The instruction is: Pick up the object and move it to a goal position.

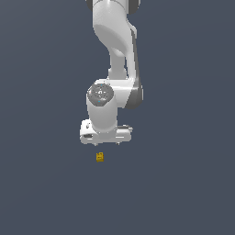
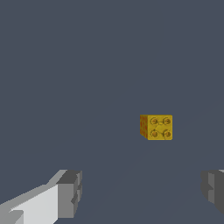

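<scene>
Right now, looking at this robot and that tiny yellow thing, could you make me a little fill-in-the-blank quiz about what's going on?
1. The small block is colored mustard ____.
2. The block's top face shows ____ round studs.
3. The gripper fingers stand ____, with nothing between them.
4. In the exterior view, the block lies ____ the gripper, not touching it.

Missing words: yellow; four; open; below

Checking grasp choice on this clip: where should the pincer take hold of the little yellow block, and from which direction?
Probably from straight above, closing on two opposite flat side faces of the yellow block. The wrist view shows its studded top facing up and its sides squared, so parallel faces are on offer. It sits alone on the floor, apart from the open pincer, which needs to centre over it first.
</scene>
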### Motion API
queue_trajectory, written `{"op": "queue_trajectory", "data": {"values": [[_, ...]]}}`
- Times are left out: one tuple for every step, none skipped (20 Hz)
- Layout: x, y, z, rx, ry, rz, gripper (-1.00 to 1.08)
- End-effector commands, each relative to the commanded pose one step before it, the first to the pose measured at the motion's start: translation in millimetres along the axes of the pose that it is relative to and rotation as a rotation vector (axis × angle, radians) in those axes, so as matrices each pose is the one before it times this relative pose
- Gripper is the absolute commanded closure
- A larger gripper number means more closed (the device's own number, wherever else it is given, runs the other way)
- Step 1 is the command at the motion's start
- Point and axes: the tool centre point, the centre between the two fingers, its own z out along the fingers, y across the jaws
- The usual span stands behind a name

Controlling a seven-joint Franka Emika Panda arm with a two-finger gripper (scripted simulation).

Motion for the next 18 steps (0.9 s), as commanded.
{"op": "queue_trajectory", "data": {"values": [[8.92,11.93,12.31,0.00226,0.00044,-0.00244,-0.92],[2.71,4.15,4.32,0.00075,0.00001,-0.00062,-0.92],[2.42,3.84,4.05,0.00076,0.00002,-0.00062,-0.92],[2.15,3.57,3.76,0.00066,0.00002,-0.00053,-0.92],[1.91,3.20,3.48,0.00076,0.00003,-0.00061,-0.92],[1.65,2.98,3.16,0.00054,0.00003,-0.00043,-0.92],[1.42,2.72,2.84,0.00038,0.00002,-0.00030,-0.92],[1.24,2.31,2.53,0.00055,0.00004,-0.00042,-0.92],[1.00,2.22,2.17,0.00000,0.00000,0.00000,-0.92],[0.89,1.58,1.90,0.00067,0.00005,-0.00051,-0.92],[0.66,1.54,1.52,0.00000,0.00000,0.00000,-0.92],[0.51,1.20,1.18,0.00000,0.00000,0.00000,-0.92],[0.41,0.61,0.89,0.00055,0.00005,-0.00041,-0.92],[0.21,0.52,0.51,0.00000,0.00000,0.00000,-0.92],[0.07,0.17,0.17,0.00000,0.00000,0.00000,-0.92],[-0.84,-0.57,-0.52,-0.00003,-0.00092,0.00076,-0.92],[0.00,0.01,0.41,0.00000,0.00000,0.00000,-0.92],[0.00,0.02,1.23,0.00000,0.00000,0.00000,-0.92]]}}
